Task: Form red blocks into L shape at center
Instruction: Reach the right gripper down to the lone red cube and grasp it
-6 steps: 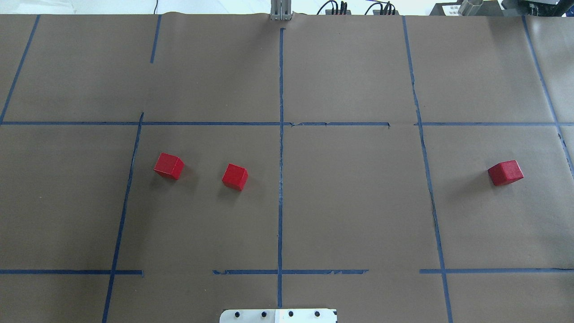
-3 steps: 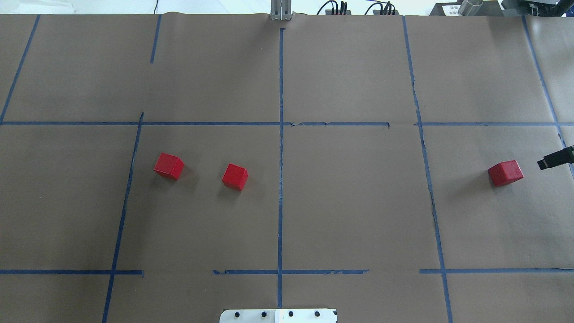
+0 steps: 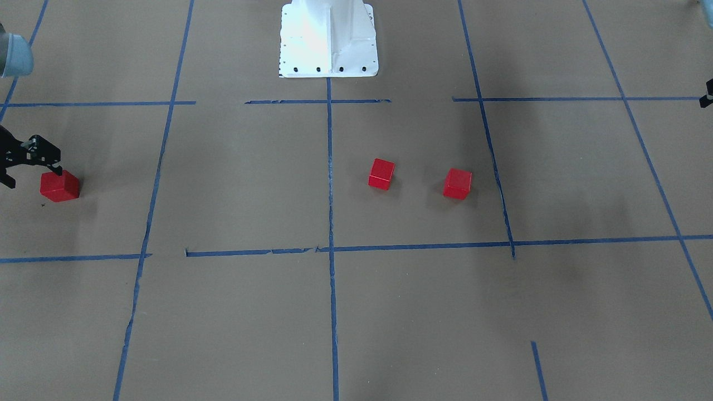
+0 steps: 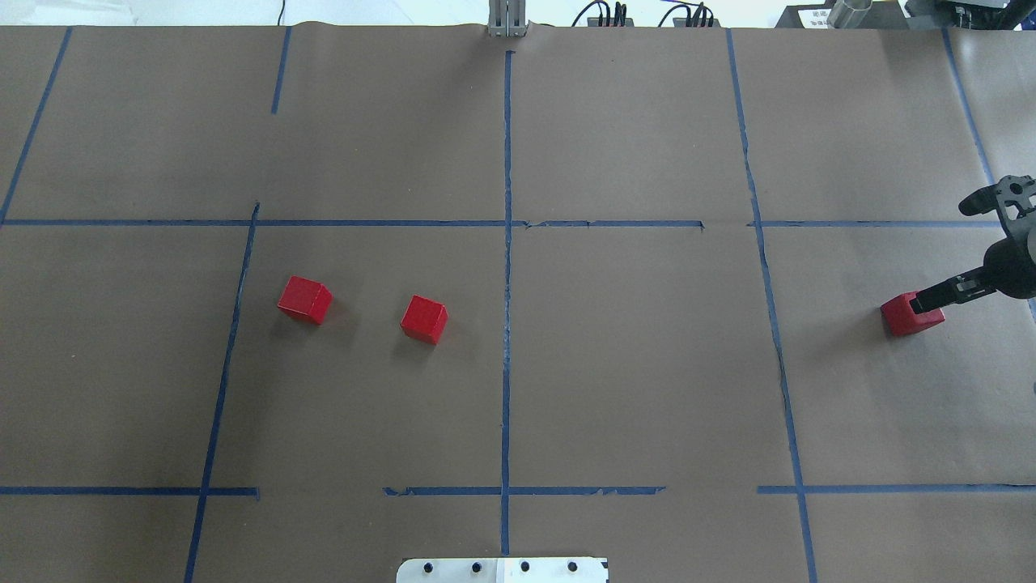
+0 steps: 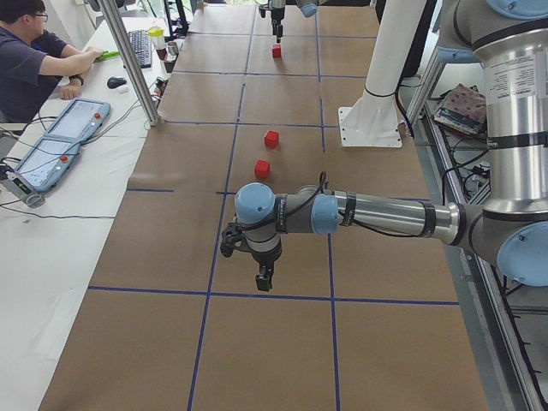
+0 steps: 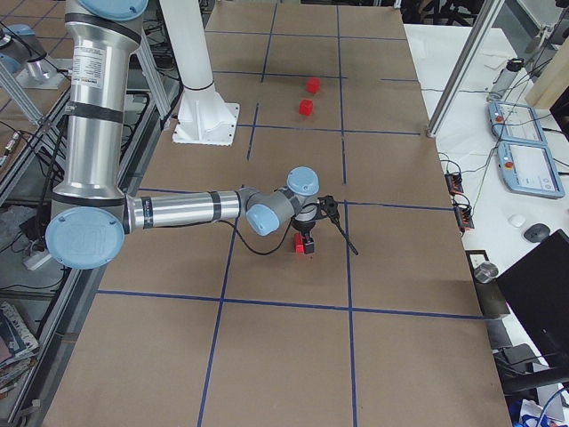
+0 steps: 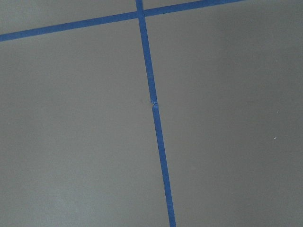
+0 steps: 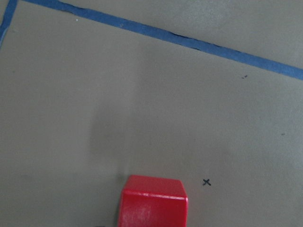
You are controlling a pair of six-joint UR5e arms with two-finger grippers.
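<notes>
Three red blocks lie on the brown paper. Two sit left of centre [image 4: 304, 300] [image 4: 423, 319], a block's width apart; in the front view they show right of centre [image 3: 457, 183] [image 3: 381, 174]. The third red block [image 4: 906, 317] lies far right. My right gripper [image 4: 943, 257] is open and hangs low at that block, one finger [image 4: 931, 301] over its top right edge. The right wrist view shows this block [image 8: 152, 201] at the bottom centre. My left gripper [image 5: 261, 276] hangs over bare paper left of the pair; I cannot tell its state.
Blue tape lines [image 4: 507, 243] mark a grid on the paper. The white robot base plate [image 4: 502, 569] sits at the near middle edge. An operator [image 5: 34, 60] sits and a metal post [image 5: 128, 60] stands at the table's far side.
My right gripper has come in from the right edge and reached the far-right block. The three blocks have not moved.
</notes>
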